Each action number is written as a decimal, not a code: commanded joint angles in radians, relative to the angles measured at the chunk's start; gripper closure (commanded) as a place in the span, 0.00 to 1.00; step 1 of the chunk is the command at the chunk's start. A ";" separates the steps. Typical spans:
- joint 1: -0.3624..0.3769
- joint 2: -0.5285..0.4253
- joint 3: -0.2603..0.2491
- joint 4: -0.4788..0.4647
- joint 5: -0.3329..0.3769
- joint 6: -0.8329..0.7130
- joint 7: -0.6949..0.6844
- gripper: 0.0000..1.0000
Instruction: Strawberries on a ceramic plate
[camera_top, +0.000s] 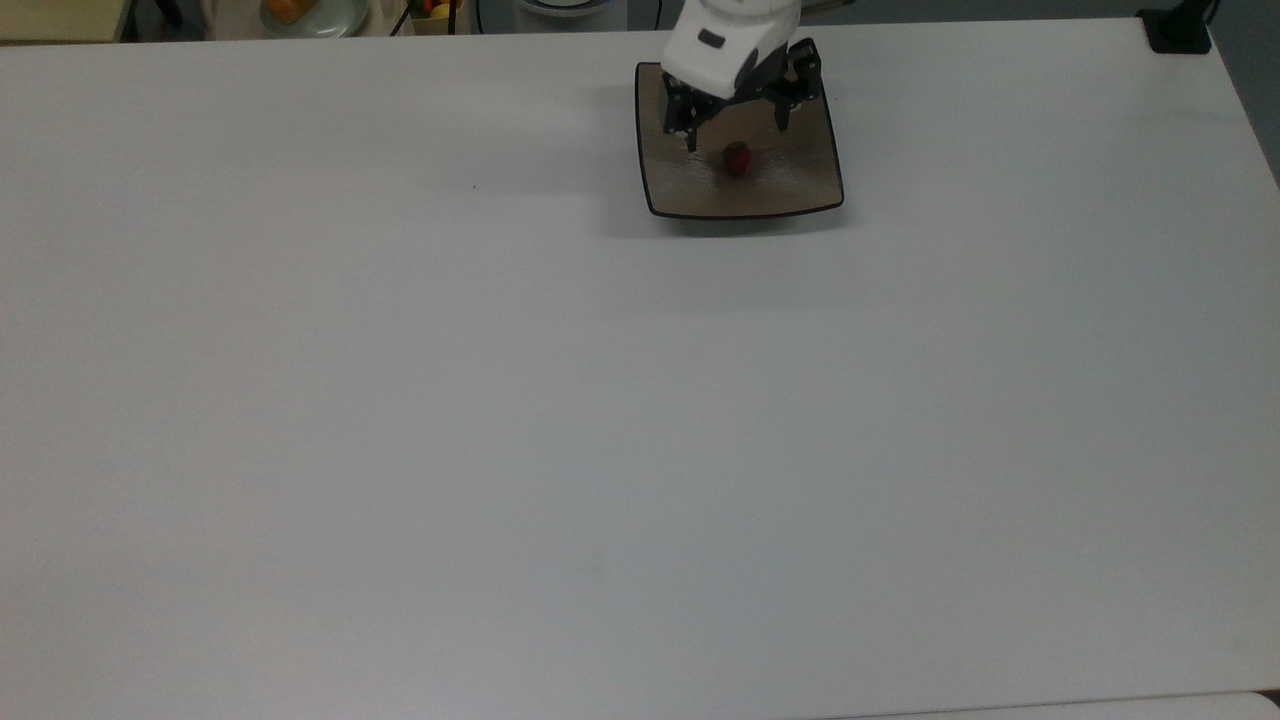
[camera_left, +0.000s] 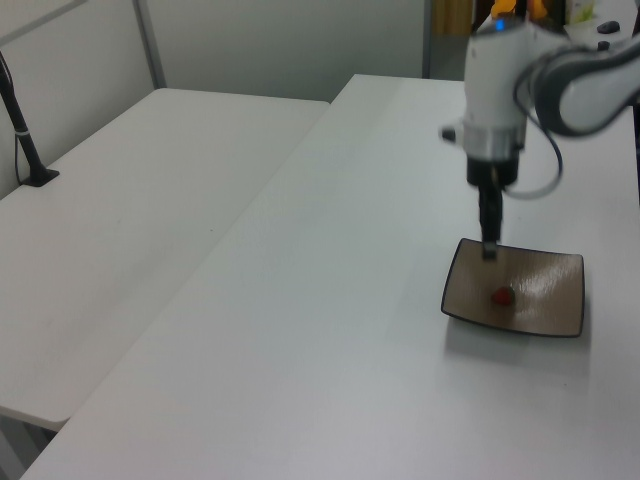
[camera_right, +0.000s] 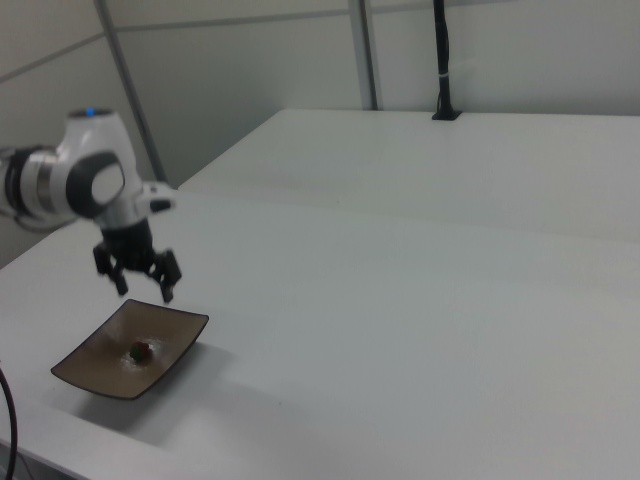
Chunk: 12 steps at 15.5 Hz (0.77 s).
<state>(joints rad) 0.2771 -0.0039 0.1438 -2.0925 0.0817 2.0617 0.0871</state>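
1 strawberry (camera_top: 737, 158) lies loose on the ceramic plate (camera_top: 790, 185). My jaws hang spread and empty above it, my gripper (camera_top: 735, 128) hiding the plate's far edge in the top view.

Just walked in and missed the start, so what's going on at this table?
A single robot arm is working over a square brown ceramic plate on the white table. A small red strawberry lies on the plate near its middle, free of any grip. The arm's tool hangs above the plate with its fingers spread open and nothing between them. The fruit is on the plate as the task asks.
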 joint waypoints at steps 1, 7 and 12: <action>0.004 -0.007 -0.079 0.213 -0.022 -0.149 0.028 0.00; 0.002 -0.013 -0.213 0.449 -0.022 -0.376 0.020 0.00; 0.004 -0.019 -0.257 0.453 -0.023 -0.362 -0.013 0.00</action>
<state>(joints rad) 0.2666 -0.0296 -0.1057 -1.6512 0.0726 1.6992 0.0888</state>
